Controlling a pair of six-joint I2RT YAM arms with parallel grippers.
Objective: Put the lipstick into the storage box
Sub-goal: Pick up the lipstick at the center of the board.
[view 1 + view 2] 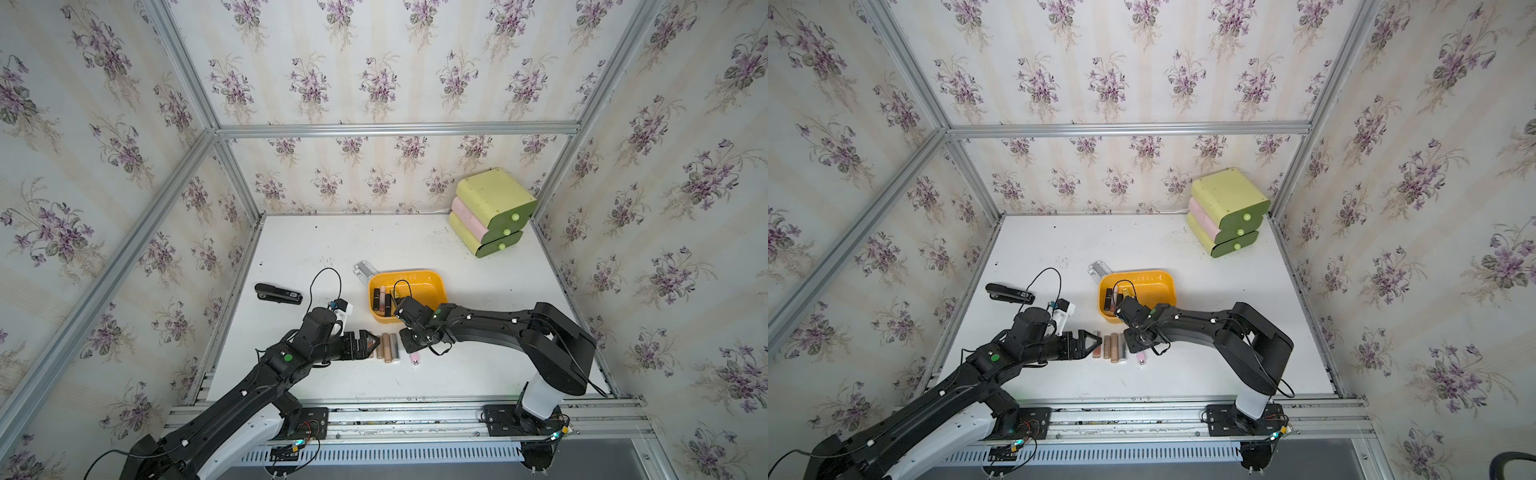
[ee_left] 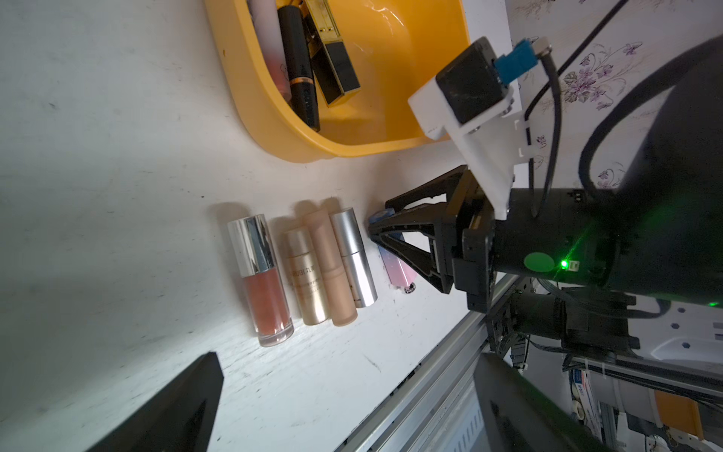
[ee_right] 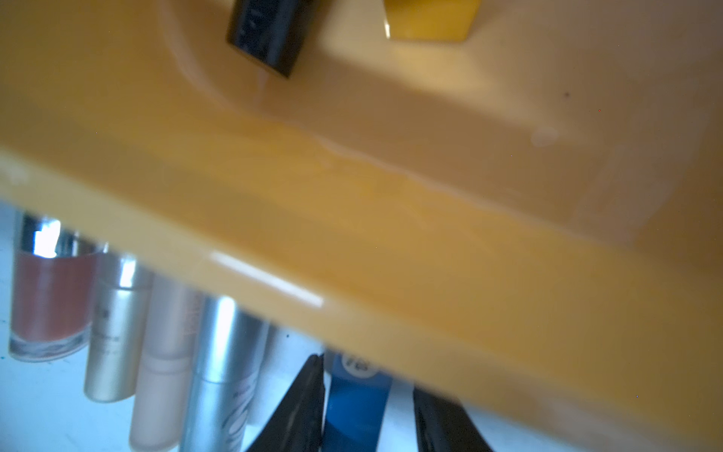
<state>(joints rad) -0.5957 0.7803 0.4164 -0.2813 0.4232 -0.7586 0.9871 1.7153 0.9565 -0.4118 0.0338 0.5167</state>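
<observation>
Now my right pincer [image 2: 378,217] stands at the blue end of the lipstick [image 2: 397,270], one finger on either side of it. The wrist view is blurred, so I cannot tell whether the fingers pinch the tube or only straddle it. The lipstick, blue at one end and pink at the other, lies on the desk [image 1: 415,241], outside the storage box [image 1: 415,273]. It sits between the box's near wall and the desk's front edge, pink end toward that edge.

Just beside it on my left lies a row: a silver tube [image 2: 354,258], a beige tube [image 2: 332,270], a gold tube [image 2: 305,281] and a red gloss tube [image 2: 264,281]. My left pincer [image 1: 372,343] hangs at the left end of that row, fingers spread wide, holding nothing.

The box sits about mid-desk, with dark and pink tubes [image 2: 299,66] lying along its left side. A clear case [image 1: 365,270] lies just beside its far left corner. A stapler [image 1: 277,293] lies near the left edge, and a drawer unit [image 1: 492,208] stands in the far right corner.
</observation>
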